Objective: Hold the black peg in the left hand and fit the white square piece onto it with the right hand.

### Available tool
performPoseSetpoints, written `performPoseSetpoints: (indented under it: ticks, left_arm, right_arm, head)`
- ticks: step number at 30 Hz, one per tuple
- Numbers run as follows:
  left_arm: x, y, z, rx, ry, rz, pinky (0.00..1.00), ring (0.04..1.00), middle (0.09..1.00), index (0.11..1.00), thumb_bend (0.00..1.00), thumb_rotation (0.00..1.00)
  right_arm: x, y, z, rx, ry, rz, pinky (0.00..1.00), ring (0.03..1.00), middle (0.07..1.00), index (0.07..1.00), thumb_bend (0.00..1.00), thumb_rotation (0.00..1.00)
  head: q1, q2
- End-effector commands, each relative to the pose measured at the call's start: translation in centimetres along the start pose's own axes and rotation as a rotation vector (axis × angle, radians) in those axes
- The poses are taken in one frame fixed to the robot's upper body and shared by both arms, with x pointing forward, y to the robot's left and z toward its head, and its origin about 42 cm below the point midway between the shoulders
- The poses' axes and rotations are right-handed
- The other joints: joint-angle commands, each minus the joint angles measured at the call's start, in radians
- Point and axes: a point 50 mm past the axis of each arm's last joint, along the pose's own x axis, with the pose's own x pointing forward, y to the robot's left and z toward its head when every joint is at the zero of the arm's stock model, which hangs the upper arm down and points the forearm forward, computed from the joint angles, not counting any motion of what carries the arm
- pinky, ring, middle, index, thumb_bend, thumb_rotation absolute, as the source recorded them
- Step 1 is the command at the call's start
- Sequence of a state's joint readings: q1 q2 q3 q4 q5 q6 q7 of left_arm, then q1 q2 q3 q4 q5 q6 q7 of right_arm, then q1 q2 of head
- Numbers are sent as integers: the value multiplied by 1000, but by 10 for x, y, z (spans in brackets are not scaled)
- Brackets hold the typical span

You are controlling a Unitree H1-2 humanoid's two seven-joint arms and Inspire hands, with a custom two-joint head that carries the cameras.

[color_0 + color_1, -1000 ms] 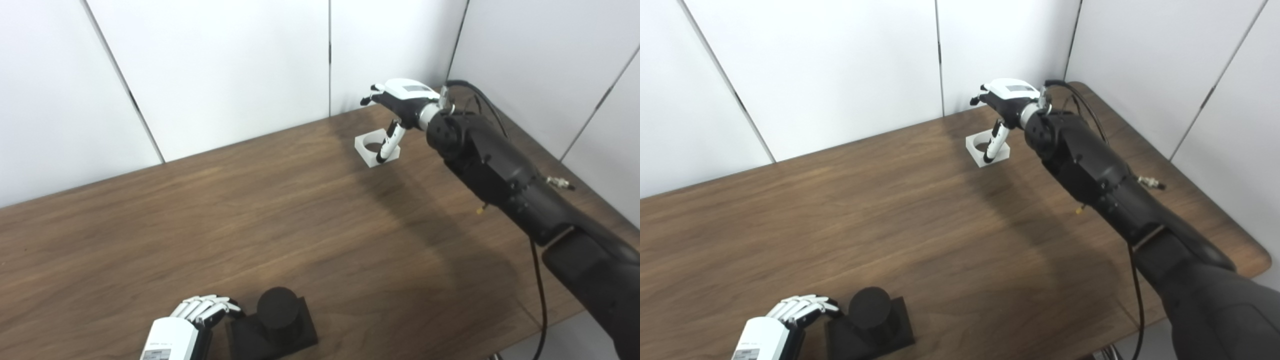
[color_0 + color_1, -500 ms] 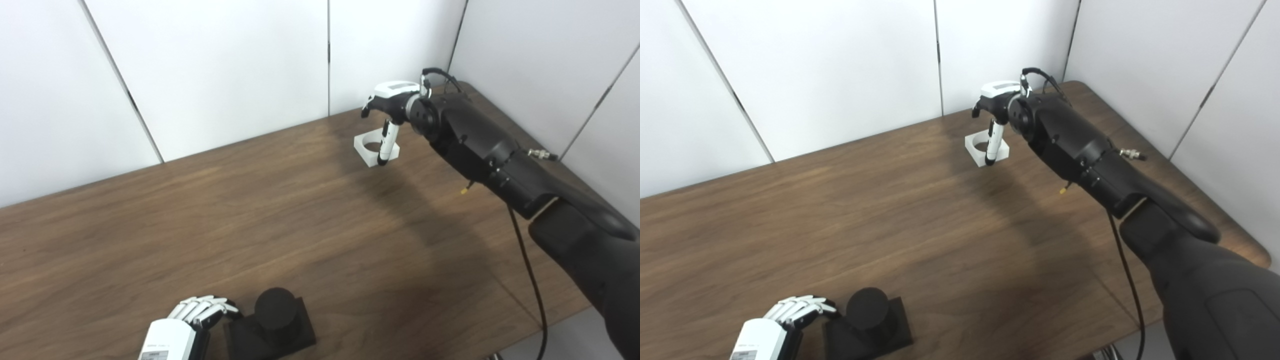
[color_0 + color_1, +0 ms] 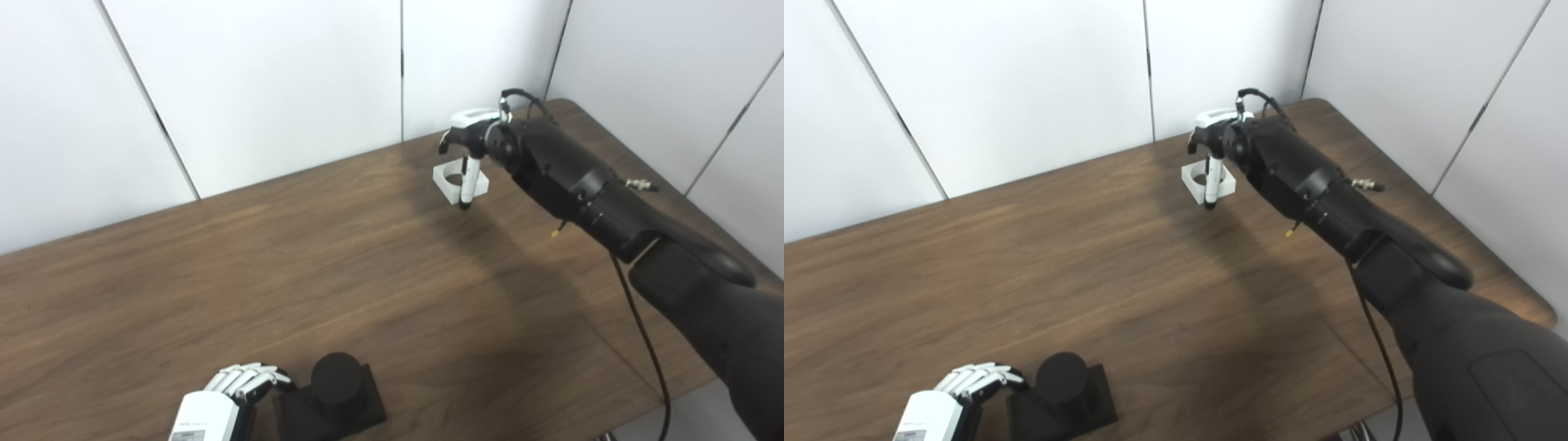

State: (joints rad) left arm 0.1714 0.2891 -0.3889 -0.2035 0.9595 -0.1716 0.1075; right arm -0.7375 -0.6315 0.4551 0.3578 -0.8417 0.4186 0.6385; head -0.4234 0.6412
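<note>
The black peg, a round post on a square black base, stands near the table's front edge at the lower left. My left hand lies just left of it, curled fingers at the base's left edge; a real grip cannot be made out. The white square piece, with a round hole, rests on the table at the far right. My right hand hovers over it, open. One finger points straight down along the piece's near right side, and the others curl over its far side.
The brown wooden table ends in a rounded corner at the far right. White wall panels stand close behind the white piece. A black cable hangs along my right forearm.
My right wrist has turned, bringing the hand down over the white piece, and the downward finger now hangs vertically at its near side. The piece, the peg and my left hand have stayed put.
</note>
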Motion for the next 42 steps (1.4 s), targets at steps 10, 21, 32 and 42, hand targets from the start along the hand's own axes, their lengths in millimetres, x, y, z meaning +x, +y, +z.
performPoseSetpoints:
  ticks: [10, 21, 32, 42]
  left_arm:
    - [-17, -4, -16, 62, 79, -81, 753, 725, 687, 486, 522, 49]
    - [-16, -2, -12, 57, 86, -81, 747, 722, 686, 486, 521, 49]
    - [-15, -1, -12, 63, 82, -81, 738, 717, 683, 486, 521, 48]
    - [-15, -2, -13, 55, 83, -78, 741, 720, 685, 486, 521, 48]
  right_arm:
    - [-2, -33, 0, -41, -3, -91, 1000, 1000, 992, 849, 992, 153]
    - [0, -26, -8, -49, 13, -83, 1000, 1000, 997, 850, 964, 152]
    - [-3, -24, -17, -61, 6, -110, 1000, 1000, 976, 816, 935, 154]
    - [-4, -18, -24, -81, 10, -103, 1000, 1000, 941, 778, 918, 165]
  head:
    - [9, 5]
    - [15, 10]
    - [15, 11]
    - [17, 13]
